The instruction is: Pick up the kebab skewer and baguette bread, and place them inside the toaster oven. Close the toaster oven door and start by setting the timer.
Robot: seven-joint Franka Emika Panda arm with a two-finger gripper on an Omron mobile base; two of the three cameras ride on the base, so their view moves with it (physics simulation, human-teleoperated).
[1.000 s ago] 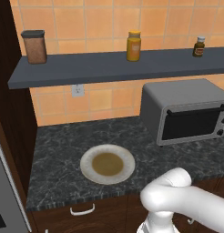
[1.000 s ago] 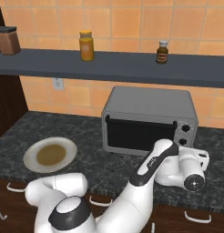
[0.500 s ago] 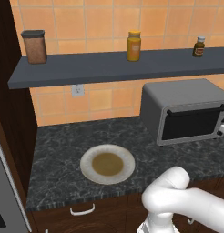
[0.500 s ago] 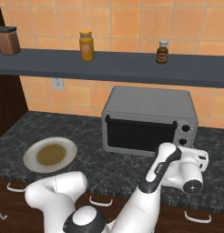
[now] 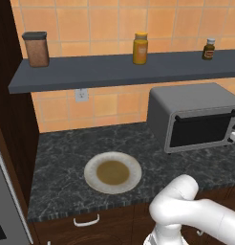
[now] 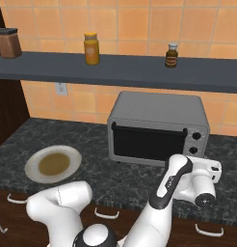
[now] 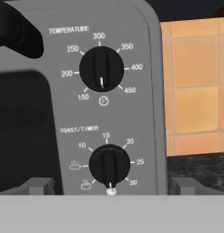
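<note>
The toaster oven (image 6: 158, 128) stands at the back of the dark speckled bench (image 6: 96, 166), against the orange tiled wall, with its door (image 6: 147, 141) shut upright and the black handle (image 6: 148, 128) running along the door's top edge. The hand (image 6: 211, 170) hangs just in front of the oven's right-hand knob panel, level with the lower part of the front face, and its jaws stand wide apart with nothing between them (in the hand view the two finger tips sit at the bottom, one to each side of the panel). That close view looks straight at the panel: the temperature knob (image 7: 101, 69) above, the timer knob (image 7: 109, 165) below it and nearest the hand, its white mark pointing down. Whether the fingers touch the oven I cannot tell. To the left of the oven, well apart from the hand, lies a round plate (image 5: 112, 172) with a brownish centre. On the shelf (image 5: 114, 71) above stand a brown canister (image 5: 36, 49), a yellow jar (image 5: 140, 48) and a small dark bottle (image 5: 208, 49).
</note>
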